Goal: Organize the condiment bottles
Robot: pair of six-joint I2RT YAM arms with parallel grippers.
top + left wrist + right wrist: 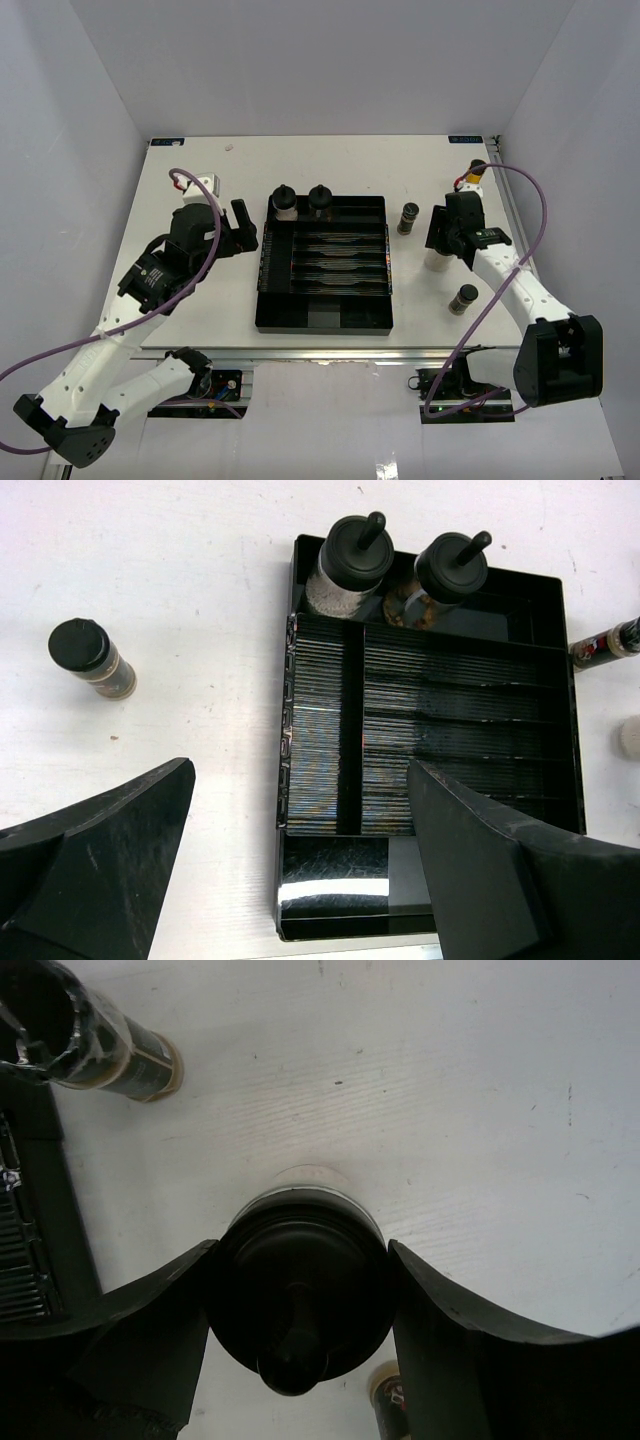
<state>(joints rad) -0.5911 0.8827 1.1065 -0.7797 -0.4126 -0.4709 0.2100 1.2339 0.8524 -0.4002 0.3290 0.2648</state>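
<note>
— Well, nearest to the arms, right of the black tray?
— Near slim bottle, upright on the table, black cap on. Apart from the tray's right wall, about level with its near end.
— And a little farther on that same side?
— Right gripper, closed on the held squat bottle. Fingers pressed against both sides of the wide black lid, knob pointing up to the wrist camera. Right of the tray, level with its middle, not touching it. Seems to stand on the table, but hard to tell for sure.
— Now left of the tray?
— Left gripper, just beside the tray's left wall, toward the far half. Spread wide, holding nothing. Farther out to the left of the tray, visible only from the left wrist: left slim bottle, upright, black cap, brownish filling, about level with the tray's middle.
— And at the far end itself?
— Far slim bottle, upright, near the tray's far right corner but apart from it. Then, inside the tray, in the far compartment, at its left end: left tray bottle with pale filling and right tray bottle, both squat, upright, with knobbed black lids. Very close together; touching or not, cannot tell.
</note>
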